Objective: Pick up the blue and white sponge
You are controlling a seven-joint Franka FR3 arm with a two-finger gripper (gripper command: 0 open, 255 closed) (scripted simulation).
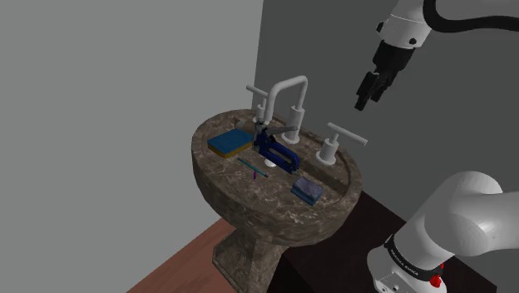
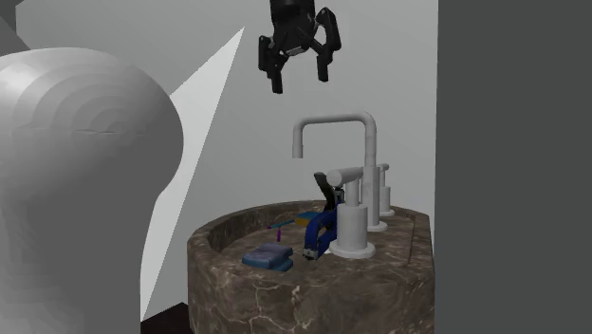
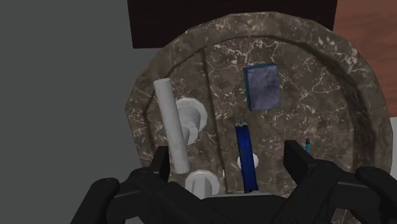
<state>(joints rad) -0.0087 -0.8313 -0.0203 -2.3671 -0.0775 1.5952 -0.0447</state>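
Observation:
A flat blue sponge with a pale top [image 1: 308,190] lies in the mottled brown stone basin [image 1: 249,210], near the rim closest to the stand. The same sponge [image 2: 268,255] sits at the front of the basin in the second exterior view, and ahead of the fingers [image 3: 262,88] in the wrist view. My black gripper [image 1: 367,93] hangs high above the sink, over the tap side, well clear of everything. Its fingers [image 2: 276,80] stand apart and hold nothing. The gripper [image 3: 230,162] looks straight down on the basin [image 3: 343,70].
A tall white faucet [image 1: 284,90] with two lever handles [image 1: 331,148] rises at the basin's back. A dark blue stapler-like tool [image 1: 275,152], a blue and yellow sponge [image 1: 229,141] and a thin pen-like stick [image 1: 252,168] also lie in the basin. Grey walls stand close behind.

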